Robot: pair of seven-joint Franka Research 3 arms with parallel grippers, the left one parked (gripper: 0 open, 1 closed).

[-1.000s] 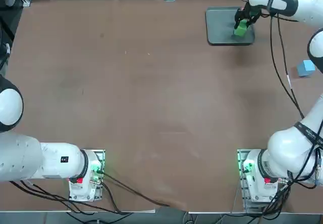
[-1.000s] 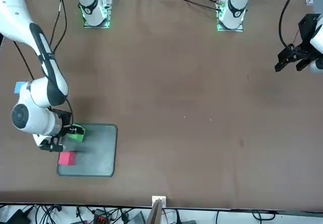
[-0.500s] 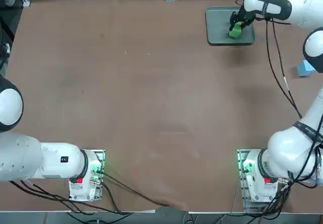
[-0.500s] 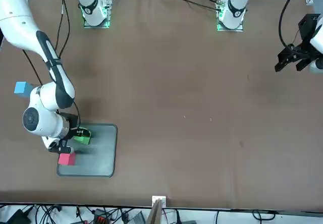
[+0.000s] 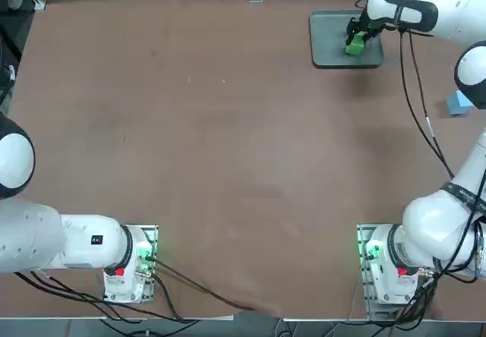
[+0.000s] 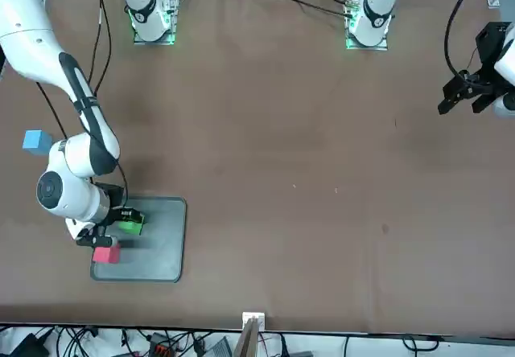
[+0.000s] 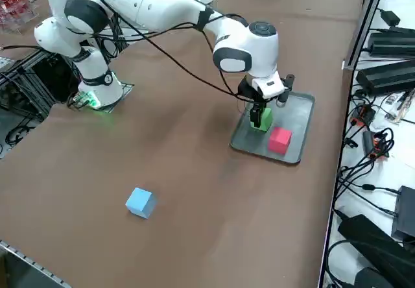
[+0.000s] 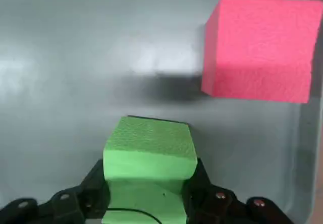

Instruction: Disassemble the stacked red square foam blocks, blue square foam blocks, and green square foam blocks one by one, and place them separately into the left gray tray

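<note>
right side view first, going left to right: a sky-blue foam cube (image 7: 141,203) sat alone on the smooth brown table (image 7: 194,236), the right arm's white links and slack black cable (image 7: 170,56) passed above the tabletop, and a pink-red cube (image 7: 279,141) lay in the gray tray (image 7: 244,141), near the gripper. in the wrist view, the right gripper (image 8: 145,191) was clamped on the green cube (image 8: 148,158), which was between its fingers, over the tray. the cubes were matte and flat-faced, the pink one finely pitted, while the round-cornered, low-rimmed tray had a dull sheen.
</note>
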